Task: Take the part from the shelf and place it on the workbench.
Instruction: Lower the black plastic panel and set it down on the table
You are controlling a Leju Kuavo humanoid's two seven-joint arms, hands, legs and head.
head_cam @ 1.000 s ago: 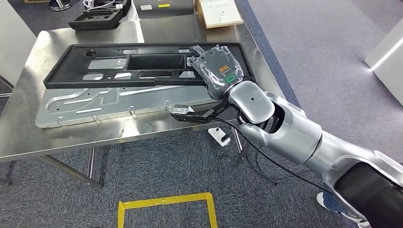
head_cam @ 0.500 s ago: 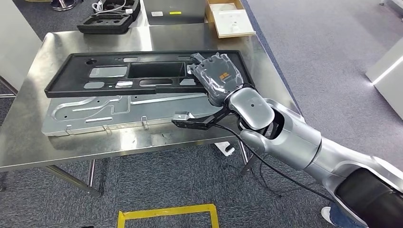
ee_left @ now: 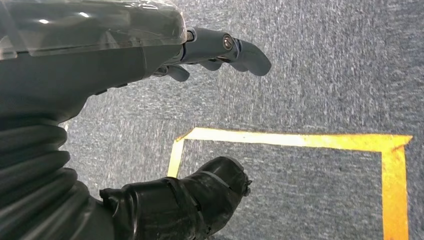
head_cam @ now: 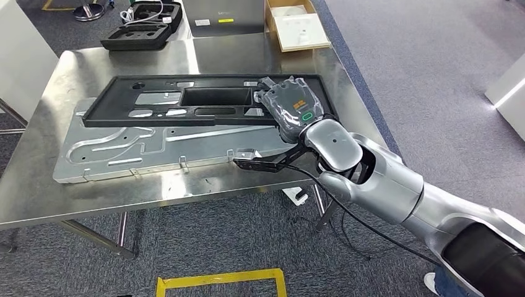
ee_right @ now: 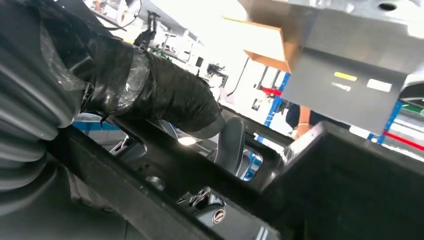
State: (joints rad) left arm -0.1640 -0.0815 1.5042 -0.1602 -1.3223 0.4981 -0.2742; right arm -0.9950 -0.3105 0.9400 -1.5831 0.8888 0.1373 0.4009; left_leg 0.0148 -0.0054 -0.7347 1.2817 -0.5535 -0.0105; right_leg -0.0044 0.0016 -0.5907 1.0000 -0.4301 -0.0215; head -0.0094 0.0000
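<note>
- Left hand hangs over the floor, fingers loosely apart, holding nothing.
- The part is held above the plate on the bench; we lower it flat.
- Right hand clasps the part's right end; we judge it should let go only once the part is settled.

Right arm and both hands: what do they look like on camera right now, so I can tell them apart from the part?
The right arm is glossy silver with rounded joint shells, turning black near the shoulder; a thin black cable loops beneath it. The right hand is grey under clear plastic wrap, with an orange marking and a green oval outline. The left hand is dark grey with a ribbed wrist cover, blue-grey fingers, black-wrapped thumb.
</note>
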